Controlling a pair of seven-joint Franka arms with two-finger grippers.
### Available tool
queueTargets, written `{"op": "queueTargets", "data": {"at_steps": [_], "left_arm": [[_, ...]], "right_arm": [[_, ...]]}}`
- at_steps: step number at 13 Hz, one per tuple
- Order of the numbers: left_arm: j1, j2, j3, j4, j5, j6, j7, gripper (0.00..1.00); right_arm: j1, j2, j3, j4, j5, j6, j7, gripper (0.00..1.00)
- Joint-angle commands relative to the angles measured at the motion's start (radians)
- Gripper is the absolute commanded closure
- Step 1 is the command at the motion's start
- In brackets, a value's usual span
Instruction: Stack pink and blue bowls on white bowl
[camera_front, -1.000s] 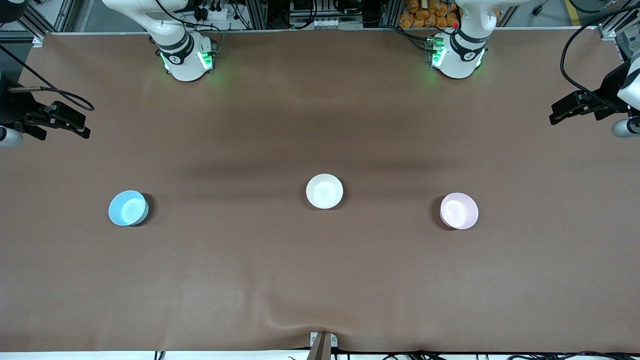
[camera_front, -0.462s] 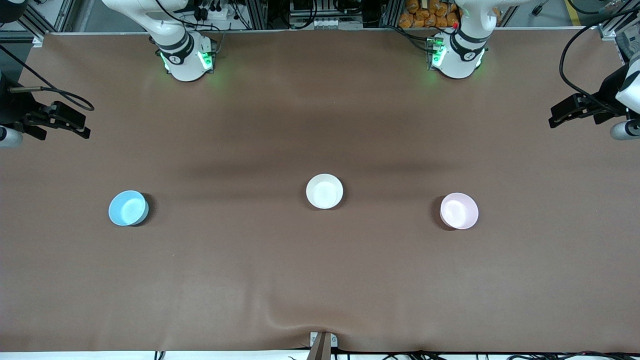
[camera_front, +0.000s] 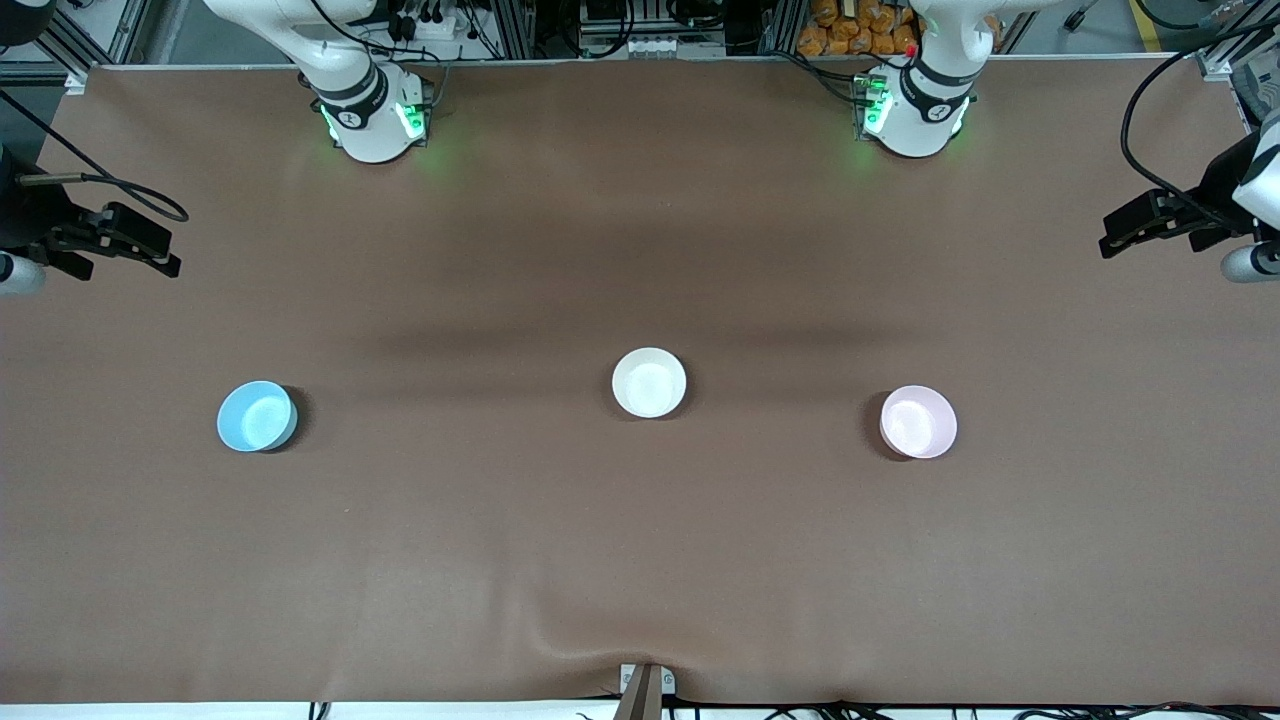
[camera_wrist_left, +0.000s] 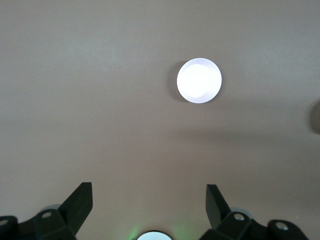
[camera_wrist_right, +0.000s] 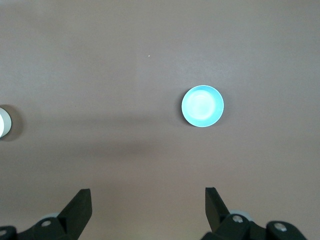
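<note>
Barely shifted, the left gripper (camera_wrist_left: 149, 200) and right gripper (camera_wrist_right: 148, 202) were held high, fingers spread empty, surveying unstacked bowls.

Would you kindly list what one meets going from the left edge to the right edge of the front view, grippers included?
Right gripper, raised at the right arm's end of the table, jaws open → blue bowl → white bowl → pink bowl → left gripper, raised at the left arm's end, jaws open.
</note>
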Motion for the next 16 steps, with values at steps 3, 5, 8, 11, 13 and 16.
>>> {"op": "queueTargets", "data": {"at_steps": [3,5,8,11,13,16], "left_arm": [[0.005,0.014,-0.003,-0.007,-0.011,0.029,0.017,0.00],[0.001,0.035,-0.007,-0.008,-0.011,0.039,0.016,0.00],[-0.012,0.104,-0.029,-0.013,-0.011,0.100,0.002,0.00],[-0.013,0.140,-0.066,-0.175,-0.012,0.364,-0.021,0.00],[-0.019,0.181,-0.072,-0.304,-0.012,0.596,-0.038,0.00],[-0.022,0.337,-0.073,-0.312,-0.014,0.750,-0.040,0.00]], "right_arm": [[0.008,-0.002,-0.006,0.003,0.009,-0.005,0.013,0.00],[0.005,-0.002,-0.006,0.003,0.009,-0.007,0.013,0.00],[0.008,-0.002,-0.006,0.001,0.009,-0.008,0.013,0.00],[0.008,-0.002,-0.006,0.001,0.009,-0.008,0.013,0.00],[0.008,-0.002,-0.006,0.001,0.009,-0.008,0.013,0.00],[0.008,-0.002,-0.006,0.001,0.009,-0.007,0.013,0.00]]}}
